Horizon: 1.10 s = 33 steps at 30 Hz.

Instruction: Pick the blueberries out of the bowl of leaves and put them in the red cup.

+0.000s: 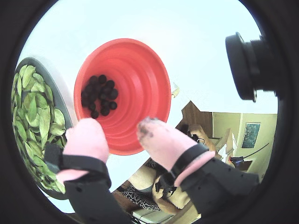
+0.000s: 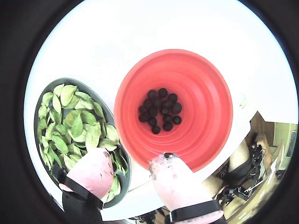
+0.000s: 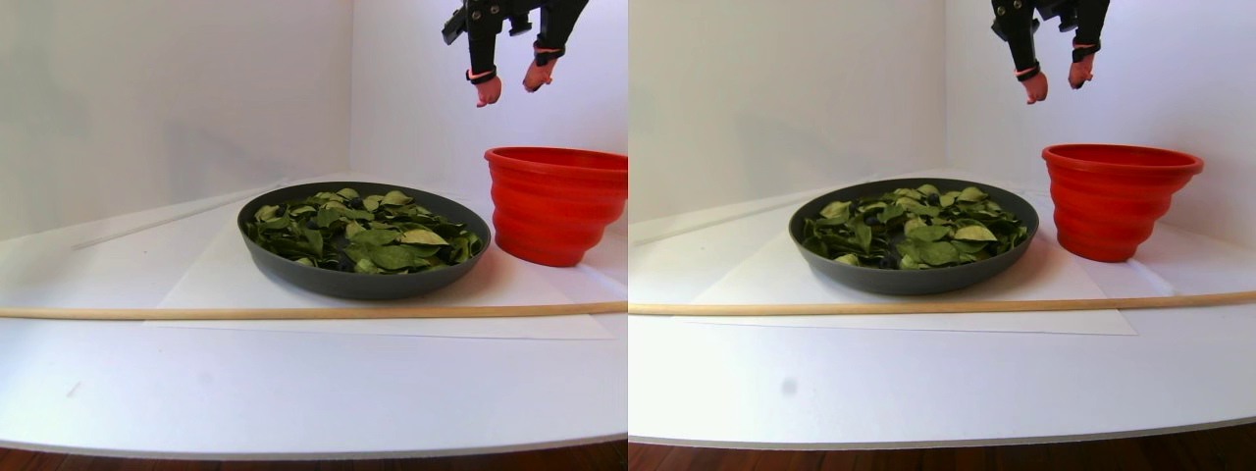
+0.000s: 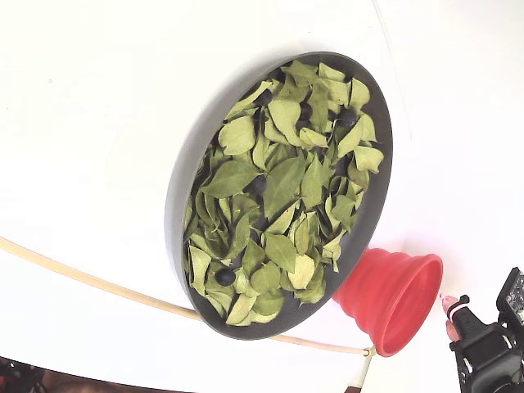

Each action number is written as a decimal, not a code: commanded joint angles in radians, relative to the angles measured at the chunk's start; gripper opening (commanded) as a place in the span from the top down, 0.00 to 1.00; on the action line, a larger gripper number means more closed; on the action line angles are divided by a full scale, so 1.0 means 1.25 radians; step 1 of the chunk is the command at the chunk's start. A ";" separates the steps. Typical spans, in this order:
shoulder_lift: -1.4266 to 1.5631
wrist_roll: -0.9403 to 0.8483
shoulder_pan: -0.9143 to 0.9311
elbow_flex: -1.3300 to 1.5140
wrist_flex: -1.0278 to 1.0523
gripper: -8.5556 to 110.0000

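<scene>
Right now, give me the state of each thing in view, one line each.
Gripper: open, empty, raised above the cup.
Cup: upright beside the bowl, with a cluster of berries on its bottom.
Berries: many in the cup; a few more dark ones show among the leaves.
Bowl: on the table, filled with leaves.
Leaves: loose, covering the bowl.

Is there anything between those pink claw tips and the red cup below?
Nothing: in the stereo pair view the open gripper hangs above the red cup with only bare air between.

Ribbed red cup (image 3: pixel 551 204), matt grey bowl (image 3: pixel 353 280).
</scene>
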 commanded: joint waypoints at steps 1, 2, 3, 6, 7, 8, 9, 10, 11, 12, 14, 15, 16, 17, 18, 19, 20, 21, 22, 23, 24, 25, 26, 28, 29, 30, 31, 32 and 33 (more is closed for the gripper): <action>0.094 -0.009 -0.005 -0.002 0.002 0.80; 0.098 -0.010 -0.011 0.001 0.007 0.80; 0.101 -0.010 -0.016 0.002 0.013 0.80; 0.113 -0.006 -0.028 0.006 0.034 0.80; 0.118 -0.004 -0.033 0.009 0.040 0.80; 0.121 -0.004 -0.040 0.013 0.043 0.80; 0.125 -0.004 -0.044 0.020 0.044 0.80; 0.128 -0.002 -0.049 0.025 0.047 0.80; 0.129 0.001 -0.053 0.027 0.049 0.80; 0.130 0.002 -0.056 0.029 0.054 0.80; 0.136 0.010 -0.066 0.031 0.070 0.80; 0.141 0.011 -0.070 0.033 0.079 0.80; 0.146 0.013 -0.075 0.038 0.081 0.80; 0.152 0.016 -0.080 0.044 0.082 0.80; 0.158 0.017 -0.083 0.052 0.083 0.80; 0.163 0.020 -0.088 0.059 0.083 0.80; 0.168 0.023 -0.092 0.064 0.085 0.80; 0.173 0.025 -0.096 0.069 0.090 0.80; 0.177 0.027 -0.098 0.071 0.094 0.80; 0.179 0.028 -0.102 0.075 0.097 0.80; 0.182 0.029 -0.106 0.079 0.099 0.80; 0.184 0.029 -0.108 0.082 0.103 0.80; 0.189 0.031 -0.112 0.086 0.106 0.80; 0.199 0.032 -0.118 0.094 0.110 0.80; 0.201 0.033 -0.121 0.098 0.115 0.80; 0.204 0.034 -0.125 0.102 0.117 0.80; 0.207 0.034 -0.128 0.107 0.118 0.80; 0.209 0.034 -0.131 0.110 0.120 0.80; 0.211 0.037 -0.133 0.115 0.121 0.80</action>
